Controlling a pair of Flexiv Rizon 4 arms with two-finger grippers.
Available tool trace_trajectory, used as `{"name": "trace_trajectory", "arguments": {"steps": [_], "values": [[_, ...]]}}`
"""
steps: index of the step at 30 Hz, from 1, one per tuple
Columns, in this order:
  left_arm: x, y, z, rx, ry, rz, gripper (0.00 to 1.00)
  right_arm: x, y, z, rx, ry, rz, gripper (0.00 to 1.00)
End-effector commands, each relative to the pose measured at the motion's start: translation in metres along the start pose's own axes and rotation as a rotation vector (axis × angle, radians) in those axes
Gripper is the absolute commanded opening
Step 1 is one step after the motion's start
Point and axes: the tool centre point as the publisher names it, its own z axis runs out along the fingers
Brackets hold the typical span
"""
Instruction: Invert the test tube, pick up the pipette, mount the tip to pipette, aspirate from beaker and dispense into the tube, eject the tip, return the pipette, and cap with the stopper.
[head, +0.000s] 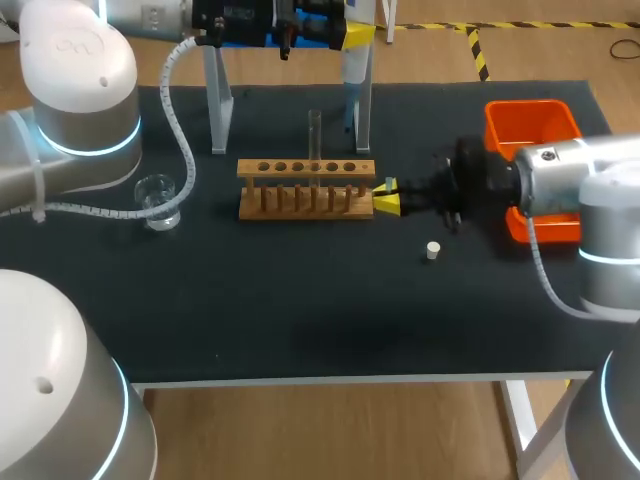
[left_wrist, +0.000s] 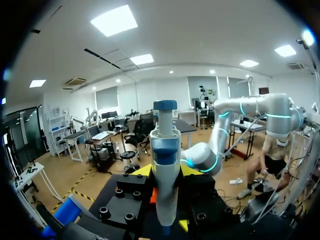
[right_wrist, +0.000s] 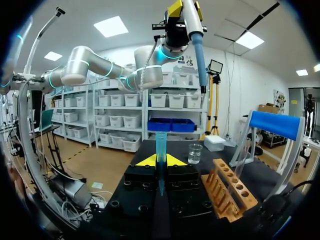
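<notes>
Our left pincer is clenched around the body of the pipette, which it holds high over the far side of the surface, nozzle pointing down. Our right pincer grips the blue tip from two sides. It holds the tip upright just beside the end of the wooden rack, wide mouth up and well below the pipette.

We judge the tip to be the delicate piece here: thin, hollow plastic, nearly weightless and smooth. A hard squeeze could crush it out of round, and a soft one could let it slide down when the nozzle presses in. The hold on its mid-body looks sensible to us, since it leaves the mouth free and the taper clear of the fingers. The pipette looks stiff and fairly light, probably a little top-heavy, so the grasp around its barrel suits an axial push — any tilt would likely jam the tip crooked.

The glass test tube stands upright in the rack, slender and breakable, best taken around its upper wall. The beaker sits near the left arm — glass as well, and best left where it is. The small stopper lies loose on the surface near the right pincer; it looks light and apt to roll.
</notes>
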Motion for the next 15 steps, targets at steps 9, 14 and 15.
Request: {"name": "trace_trajectory", "arguments": {"steps": [9, 14, 15], "values": [[0.0, 0.0, -0.001, -0.001, 0.003, 0.0, 0.0, -0.024, 0.012, 0.016, -0.02, -0.015, -0.017, 0.0], [0.0, 0.0, -0.001, -0.001, 0.003, 0.0, 0.0, -0.032, 0.014, 0.02, -0.036, -0.019, -0.015, 0.0], [0.0, 0.0, -0.001, -0.001, 0.003, 0.0, 0.0, -0.034, 0.014, 0.021, -0.042, -0.02, -0.012, 0.0]]}}
